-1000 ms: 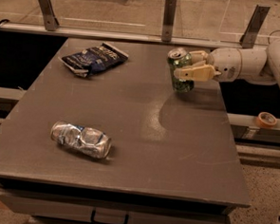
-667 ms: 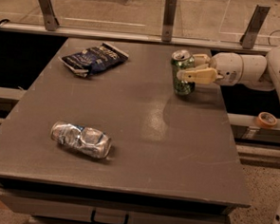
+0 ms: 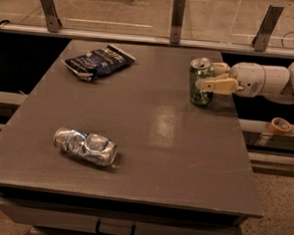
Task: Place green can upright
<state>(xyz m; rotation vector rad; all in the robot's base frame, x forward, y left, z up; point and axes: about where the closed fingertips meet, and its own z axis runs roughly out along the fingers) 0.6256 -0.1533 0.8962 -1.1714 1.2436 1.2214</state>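
Note:
The green can (image 3: 200, 96) stands upright near the table's (image 3: 160, 140) far right edge, silver top and pull tab facing up. My gripper (image 3: 205, 76) reaches in from the right and is opening around the can's middle. One finger (image 3: 216, 85) crosses the can's front and the other sits behind it. The can's base is down at the tabletop. The white arm (image 3: 264, 81) stretches off to the right.
A dark blue snack bag (image 3: 98, 61) lies at the far left of the table. A crushed silver-blue can (image 3: 85, 146) lies on its side at the near left. A roll of tape (image 3: 280, 125) sits off the table to the right. A rail with posts (image 3: 177, 19) runs behind.
The gripper has carried the green can a little to the right and lowered it, and the can now stands at the tabletop. The bag and the crushed can have not moved.

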